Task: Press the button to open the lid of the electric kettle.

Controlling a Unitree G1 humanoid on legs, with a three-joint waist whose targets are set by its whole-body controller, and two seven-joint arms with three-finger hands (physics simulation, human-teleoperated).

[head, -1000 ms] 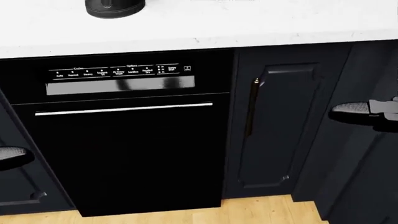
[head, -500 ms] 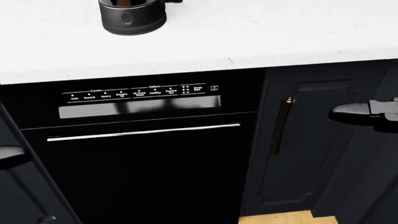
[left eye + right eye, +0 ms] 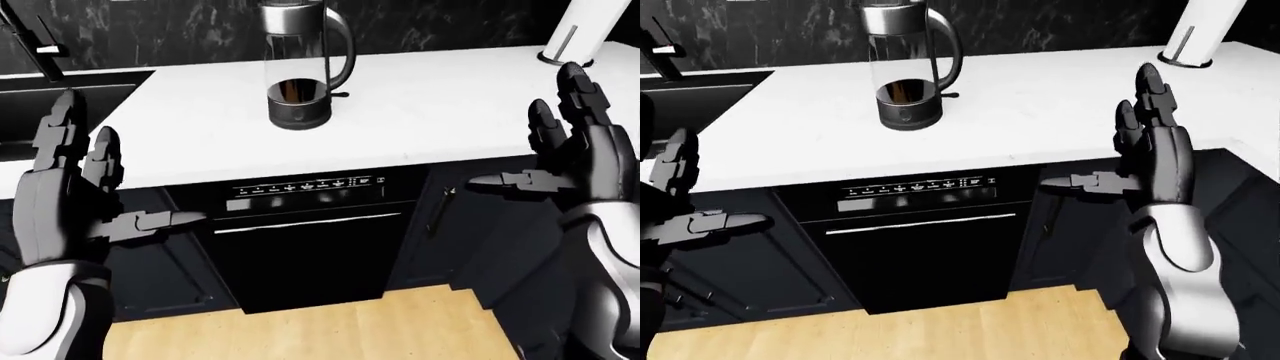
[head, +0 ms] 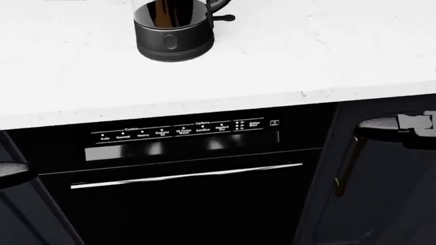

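Sink (image 3: 60, 105) at tabletop's left end. Left hand (image 3: 70, 187) raised below tabletop's near edge, fingers spread, grasping nothing. Electric kettle (image 3: 298, 67) upright on tabletop (image 3: 440, 97), left of centre, above dishwasher (image 3: 305, 240); lid shut. Lid button not discernible; likely atop handle. Right hand (image 3: 575, 154) likewise splayed, empty, well apart from kettle. Judgement: approach step. Step closer, raise right hand over handle top, press down with one fingertip, avoid tipping kettle.

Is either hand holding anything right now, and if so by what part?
Nothing is held. The left hand and right hand are both open in the air, apart from the kettle on the counter.
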